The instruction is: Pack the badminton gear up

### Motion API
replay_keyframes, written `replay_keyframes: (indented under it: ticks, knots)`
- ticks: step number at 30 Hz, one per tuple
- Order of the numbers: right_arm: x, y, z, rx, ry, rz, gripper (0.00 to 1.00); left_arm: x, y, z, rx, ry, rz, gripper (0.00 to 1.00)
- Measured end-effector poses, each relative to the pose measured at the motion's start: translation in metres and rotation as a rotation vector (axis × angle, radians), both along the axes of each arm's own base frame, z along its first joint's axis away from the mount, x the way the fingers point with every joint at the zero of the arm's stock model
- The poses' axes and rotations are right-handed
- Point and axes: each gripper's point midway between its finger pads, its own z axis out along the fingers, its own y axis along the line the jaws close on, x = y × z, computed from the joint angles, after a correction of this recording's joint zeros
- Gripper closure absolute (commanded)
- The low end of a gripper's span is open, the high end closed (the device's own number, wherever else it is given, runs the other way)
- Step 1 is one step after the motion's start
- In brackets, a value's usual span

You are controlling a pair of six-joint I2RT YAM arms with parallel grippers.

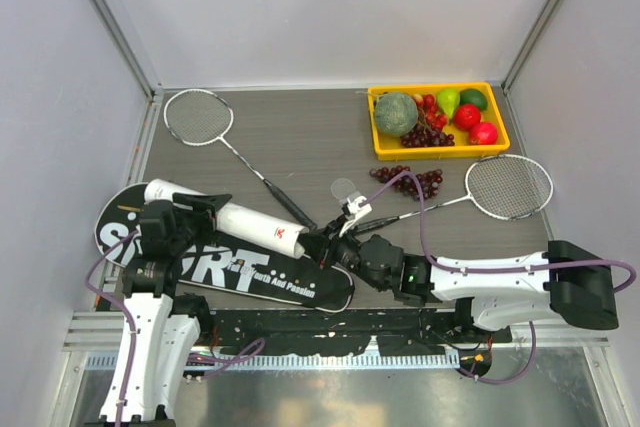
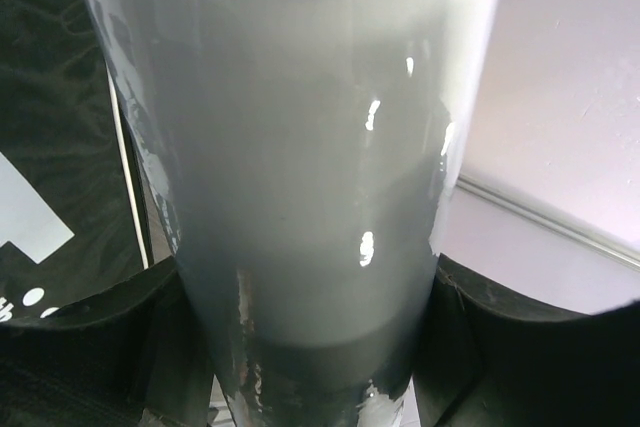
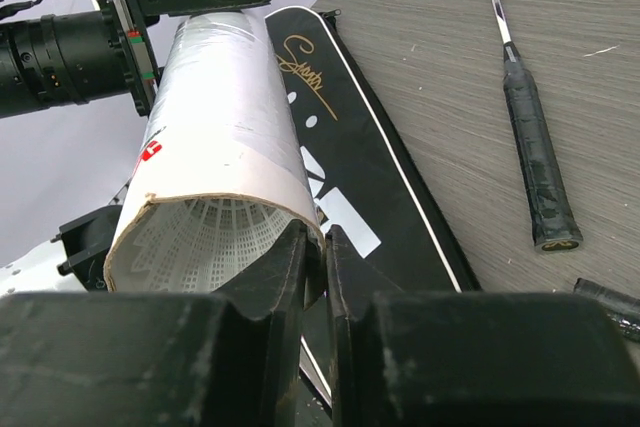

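Observation:
The long white tube [image 1: 232,215] lies tilted over the black "SPORT" bag [image 1: 240,272]. My left gripper [image 1: 197,209] is shut around its middle; in the left wrist view the tube [image 2: 310,147] fills the frame between both fingers [image 2: 90,342]. My right gripper [image 1: 322,243] is shut on the rim of the tube's open end [image 3: 230,117], one finger inside and one outside [image 3: 315,239]. A white mesh-skirted shuttlecock [image 3: 210,237] sits inside the tube. One racket [image 1: 198,117] lies at the back left, the other [image 1: 508,187] at the right.
A yellow tray [image 1: 382,137] of fruit stands at the back right, with a dark red grape bunch [image 1: 410,179] in front of it. A small round pale object [image 1: 344,188] lies near the right wrist. Two racket handles [image 3: 535,157] lie right of the bag [image 3: 370,167].

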Motion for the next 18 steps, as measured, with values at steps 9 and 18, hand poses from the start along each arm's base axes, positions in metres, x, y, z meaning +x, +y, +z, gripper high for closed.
replay_keyframes:
  ticks: [9,18]
  knots:
    - [-0.007,-0.016,0.016,0.042,0.029,0.007,0.56,-0.002,-0.003,0.001,0.001,0.007,-0.016,1.00]
    - [-0.010,-0.072,0.049,0.115,0.002,-0.053,0.53,0.001,0.006,0.004,0.070,-0.014,0.002,1.00]
